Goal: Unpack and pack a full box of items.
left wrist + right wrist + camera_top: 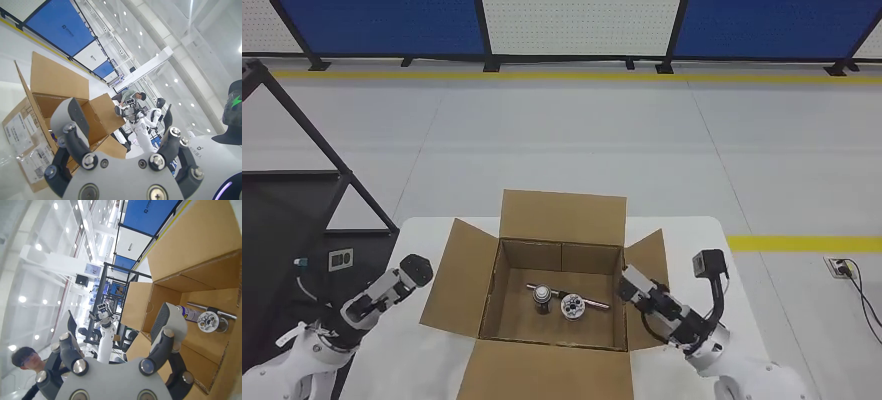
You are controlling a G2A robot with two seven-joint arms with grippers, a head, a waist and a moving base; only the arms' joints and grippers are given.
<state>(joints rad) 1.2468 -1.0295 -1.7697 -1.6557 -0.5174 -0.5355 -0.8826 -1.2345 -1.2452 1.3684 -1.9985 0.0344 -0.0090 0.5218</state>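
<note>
An open cardboard box [562,215] stands in the middle of the white table, all flaps folded out. On its floor lie a spray can [541,297] and a metal wheel-shaped part on a steel rod [573,306]; the right wrist view has the can [191,313] beside the part [208,321]. My left gripper [416,270] hovers just outside the left flap, open and empty, its fingers [75,113] pointing toward the box [56,79]. My right gripper [633,283] is at the right flap, open and empty, one finger [166,319] over the box rim.
The table [692,240] has bare strips on both sides of the box. A black metal rack [302,200] stands off the table's left side. Shipping labels [28,140] cover the outside of the box's left side wall.
</note>
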